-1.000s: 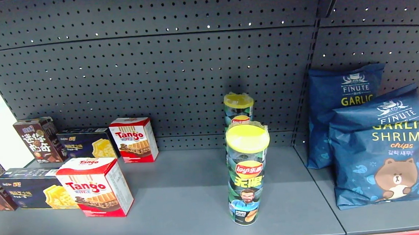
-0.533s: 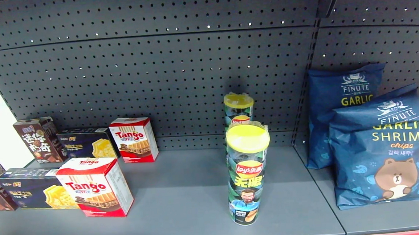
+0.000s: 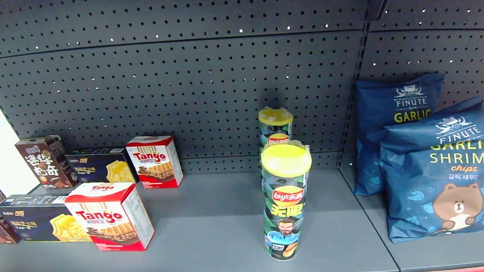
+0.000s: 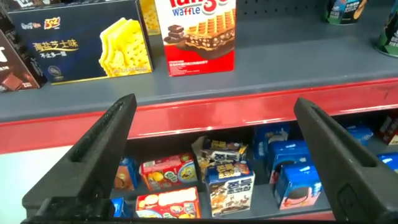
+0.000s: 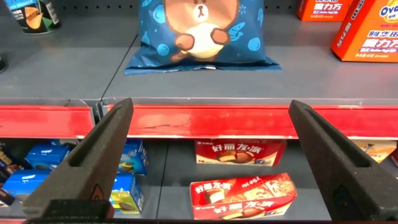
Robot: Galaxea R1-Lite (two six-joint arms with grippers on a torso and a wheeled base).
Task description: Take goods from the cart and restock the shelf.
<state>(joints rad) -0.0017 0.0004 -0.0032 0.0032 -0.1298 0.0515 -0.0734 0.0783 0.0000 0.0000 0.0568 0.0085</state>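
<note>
Before the shelf (image 4: pixel 267 65), left tool (image 4: pixel 214 102) pointing at its red lip, spread wide, empty, right tool (image 5: pixel 211 104) alike, wide, empty.

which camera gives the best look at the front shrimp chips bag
The head view: the front shrimp chips bag shows whole there, top to bottom. The right wrist view catches just its lower part, with the bear.

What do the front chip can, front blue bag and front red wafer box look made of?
Front chip can: probably a paperboard tube with glossy printed wrap; its yellow lid looks like plastic. Front blue bag: soft matte film, creased and puffed. Front red wafer box: printed cardboard, with sharp folded edges.
</note>
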